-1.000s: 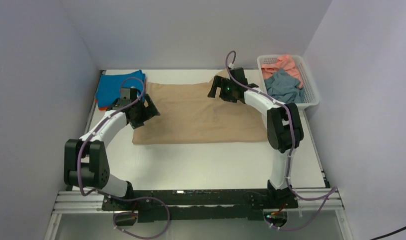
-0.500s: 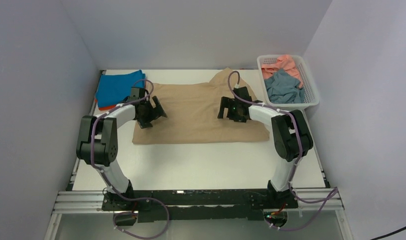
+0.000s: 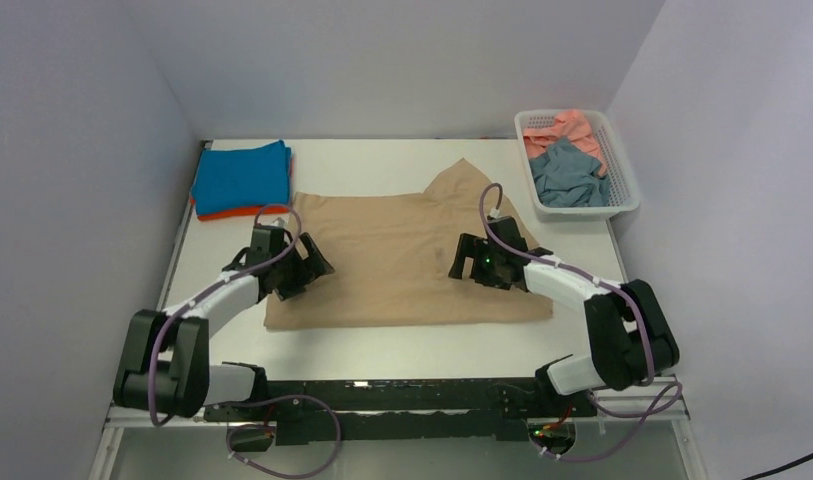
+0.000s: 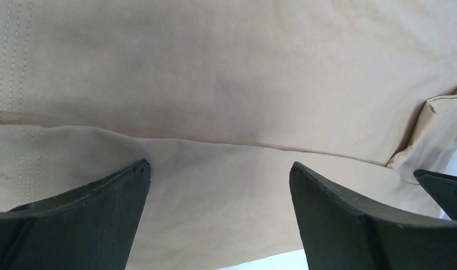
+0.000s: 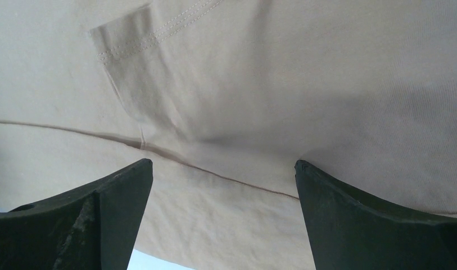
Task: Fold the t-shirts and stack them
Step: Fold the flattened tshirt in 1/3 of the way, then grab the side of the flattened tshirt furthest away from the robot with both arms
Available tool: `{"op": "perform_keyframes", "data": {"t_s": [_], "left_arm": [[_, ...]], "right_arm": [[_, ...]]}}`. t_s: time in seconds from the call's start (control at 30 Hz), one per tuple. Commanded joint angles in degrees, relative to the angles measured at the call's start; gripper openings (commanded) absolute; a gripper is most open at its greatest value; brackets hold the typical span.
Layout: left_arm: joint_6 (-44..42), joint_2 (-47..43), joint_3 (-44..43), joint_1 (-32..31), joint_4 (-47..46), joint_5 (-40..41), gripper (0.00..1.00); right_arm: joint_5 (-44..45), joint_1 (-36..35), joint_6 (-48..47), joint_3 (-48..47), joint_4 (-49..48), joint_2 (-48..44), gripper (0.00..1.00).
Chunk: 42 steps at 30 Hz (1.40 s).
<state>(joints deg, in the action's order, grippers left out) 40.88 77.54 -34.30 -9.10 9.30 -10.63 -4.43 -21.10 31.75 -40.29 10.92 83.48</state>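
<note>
Tan t-shirt lies spread on the tabletop, with a fold edge running across it. Left gripper and right gripper hover over its left and right parts, jaws wide apart and empty, probably placed to pinch that edge. Folded blue t-shirt sits beyond its far-left corner.

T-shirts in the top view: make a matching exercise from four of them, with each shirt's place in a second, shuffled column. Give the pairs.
Shirts
1. tan t-shirt
2. blue t-shirt
3. orange t-shirt
4. pink t-shirt

Places
A. in the white basket at the far right
B. only an edge showing from under another shirt
C. spread out in the middle of the table
D. folded, lying on another shirt at the far left

Pairs: 1-C, 2-D, 3-B, 4-A
</note>
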Motion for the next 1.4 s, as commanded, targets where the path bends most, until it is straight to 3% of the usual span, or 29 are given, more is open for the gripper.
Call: {"op": "perform_keyframes", "data": {"t_s": [0.0, 0.17, 0.3, 0.57, 0.73, 0.93, 1.1, 1.37], "left_arm": [[4.06, -5.43, 8.6, -1.19, 12.48, 2.92, 0.99], [5.43, -12.3, 11.14, -1.35, 15.22, 4.9, 1.0], [4.45, -16.59, 8.93, -1.6, 18.24, 4.66, 0.99], [0.34, -16.41, -7.35, -1.24, 21.11, 12.1, 0.99], [-4.31, -6.19, -19.06, 4.34, 17.87, 14.32, 1.0], [-12.56, 14.2, -36.47, 7.78, 17.45, 16.54, 0.99], [-16.15, 28.09, -49.37, 8.52, 20.86, 16.28, 0.9], [-16.8, 34.03, -49.59, 8.56, 18.11, 16.05, 0.76]], "right_arm": [[0.16, -1.77, 4.07, 5.2, 7.74, -4.85, 1.0], [1.49, -3.33, 6.16, 8.54, 8.33, -9.81, 1.0], [4.29, -3.33, 5.0, 5.51, 10.08, -13.9, 1.0], [18.2, -3.26, 2.72, -7.3, 11.03, -17.26, 1.0], [21.14, -2.74, 0.31, -11.13, 5.37, -15.99, 1.0], [19.38, -2.41, -2.66, -13.26, 1.94, -12.08, 1.0], [19.72, -1.68, -3.91, -14.09, 2.97, -8.79, 1.0], [18.19, 0.21, -3.89, -13.0, 2.16, -7.15, 1.0]]}}
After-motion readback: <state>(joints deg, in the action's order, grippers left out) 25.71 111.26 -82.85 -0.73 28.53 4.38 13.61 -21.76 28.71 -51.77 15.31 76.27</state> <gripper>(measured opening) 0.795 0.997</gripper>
